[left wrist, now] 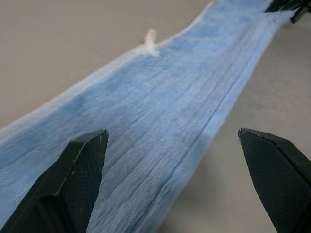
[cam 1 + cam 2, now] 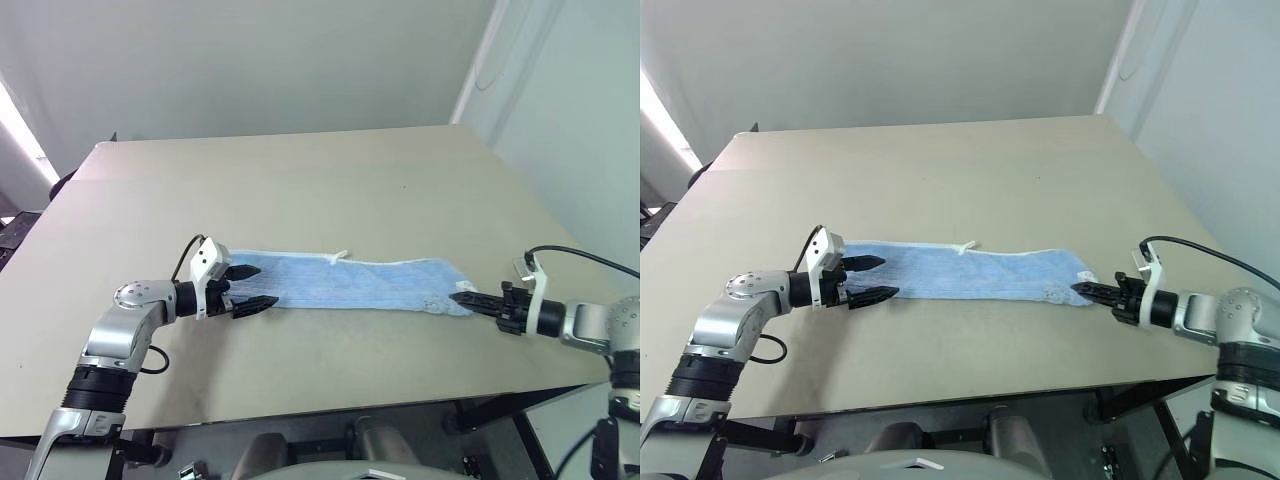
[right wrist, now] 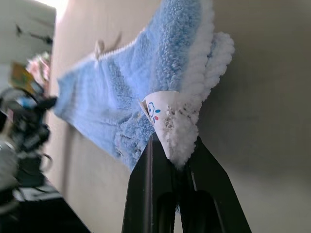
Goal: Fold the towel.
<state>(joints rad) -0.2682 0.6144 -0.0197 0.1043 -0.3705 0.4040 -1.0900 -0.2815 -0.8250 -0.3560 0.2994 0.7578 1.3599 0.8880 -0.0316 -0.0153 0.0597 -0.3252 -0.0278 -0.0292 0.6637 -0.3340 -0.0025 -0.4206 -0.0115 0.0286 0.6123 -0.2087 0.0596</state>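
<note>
1. Towel (image 2: 345,280): light-blue soft cloth strip with white stitched edging, flat on tan surface (image 2: 300,180) near its front edge.
2. Right gripper (image 2: 462,295): pinched on towel's right end, beside white tag (image 3: 158,110).
3. Left gripper (image 2: 255,287): wide, straddling left end.

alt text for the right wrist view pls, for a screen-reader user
The right gripper, its two black fingers closed, pinches the fluffy white-edged corner of a light-blue towel beside a small white tag. The towel stretches away over a beige table toward the left gripper at its far end.
</note>
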